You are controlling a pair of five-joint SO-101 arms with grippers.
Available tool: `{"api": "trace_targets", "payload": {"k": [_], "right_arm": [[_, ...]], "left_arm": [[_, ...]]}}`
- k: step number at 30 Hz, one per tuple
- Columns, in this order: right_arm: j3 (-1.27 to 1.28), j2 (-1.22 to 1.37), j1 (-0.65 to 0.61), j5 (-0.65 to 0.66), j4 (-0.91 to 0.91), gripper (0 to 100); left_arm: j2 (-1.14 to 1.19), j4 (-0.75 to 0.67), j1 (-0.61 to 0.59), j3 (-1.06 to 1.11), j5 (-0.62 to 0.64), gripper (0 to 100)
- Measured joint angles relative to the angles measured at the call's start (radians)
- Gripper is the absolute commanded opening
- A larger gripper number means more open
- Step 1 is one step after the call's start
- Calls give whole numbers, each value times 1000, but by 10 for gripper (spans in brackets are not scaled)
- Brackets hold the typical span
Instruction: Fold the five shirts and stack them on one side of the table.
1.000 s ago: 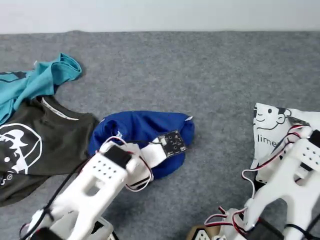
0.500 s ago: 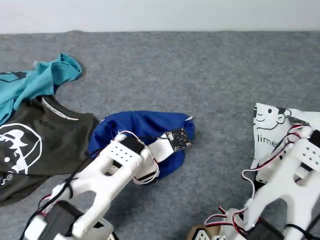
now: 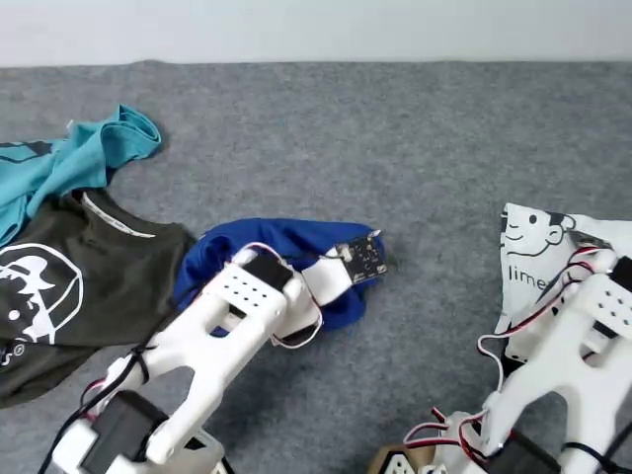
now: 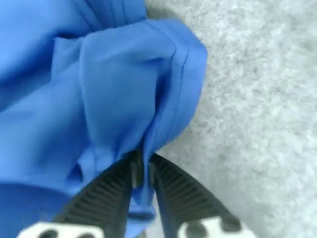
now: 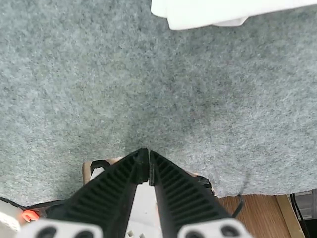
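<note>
- Pinches a hem fold of the blue shirt [image 4: 99,84] in the left claw [image 4: 141,166], with the jaws pressed tight on the cloth.
- Holds that fold low over the mat [image 3: 425,148], at the shirt's near edge, about midway along, with cloth trailing from the pinch back into the bunch.
- Finds the shirt itself left of the table's centre, crumpled rather than flat, its far end just beside the dark shirt [image 3: 89,286], maybe touching.
- Puts the bunch's long axis roughly across the table, side to side; cannot tell where collar or sleeves point inside the lump.
- Reads as the spreading step: one garment taken from the pile side, not yet laid flat, no fold made.
- Calls next for drawing the pinched hem toward the bare mat in the middle, low and steady, so that the bunch unrolls along its axis; probably also for a second hold on the opposite edge.
- Leaves the teal shirt [image 3: 89,148] heaped beyond the dark one, at the left.
- Shows the right claw [image 5: 148,156] pressed together on nothing, over bare mat by the near edge.
- Places the white shirt [image 3: 538,247] at the right side as a flat, layered packet, likely the stack's start.
</note>
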Motion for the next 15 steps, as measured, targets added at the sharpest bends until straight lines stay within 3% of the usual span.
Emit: {"api": "trace_targets", "payload": {"k": [9, 15], "right_arm": [[0, -51, -78, 0, 0, 9], [-5, -187, -270, 0, 0, 9]], "left_arm": [[-428, 288, -46, -245, 0, 5], [-637, 423, -245, -321, -12, 5]]}}
